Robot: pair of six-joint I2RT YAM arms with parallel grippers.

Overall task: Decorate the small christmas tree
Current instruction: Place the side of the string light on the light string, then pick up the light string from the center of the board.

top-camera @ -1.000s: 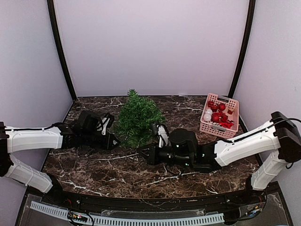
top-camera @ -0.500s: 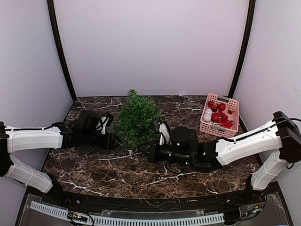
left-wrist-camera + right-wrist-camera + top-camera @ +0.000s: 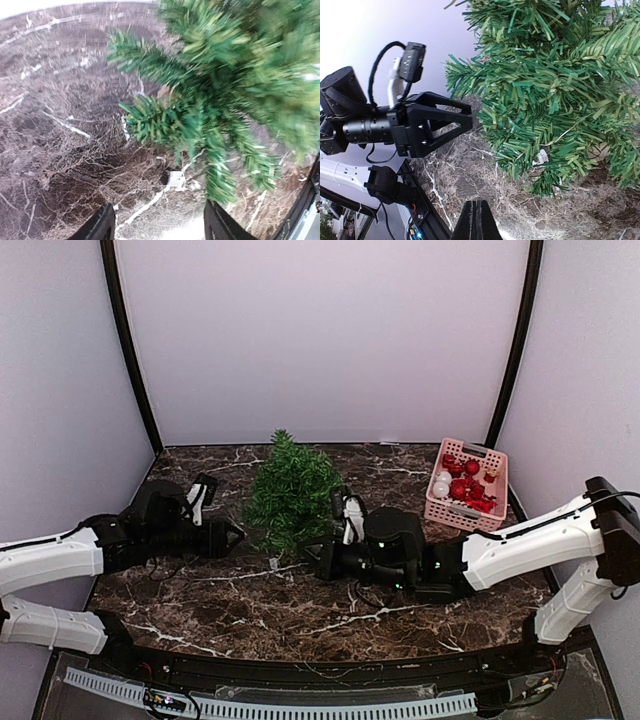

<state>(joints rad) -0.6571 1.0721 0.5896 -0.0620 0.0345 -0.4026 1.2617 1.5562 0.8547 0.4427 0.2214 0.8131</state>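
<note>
The small christmas tree [image 3: 290, 490] stands upright at the back middle of the marble table, bushy and dark green, its base hidden by branches. My left gripper [image 3: 235, 535] sits low, just left of the tree, open and empty. In the left wrist view its fingers [image 3: 100, 227] stand wide apart below the tree's lower branches [image 3: 225, 100]. My right gripper [image 3: 308, 556] is shut and empty, low at the tree's front right. The right wrist view shows its tips [image 3: 476, 215] together, the tree [image 3: 560, 90] above, and the left gripper [image 3: 435, 125] opposite.
A pink basket [image 3: 492, 472] of red and white ornaments [image 3: 462, 485] stands at the back right. A white tag [image 3: 540, 157] hangs in the lower branches.
My left arm has drawn back to the left, away from the tree. My right gripper has shifted slightly right and back. The tree has not moved.
</note>
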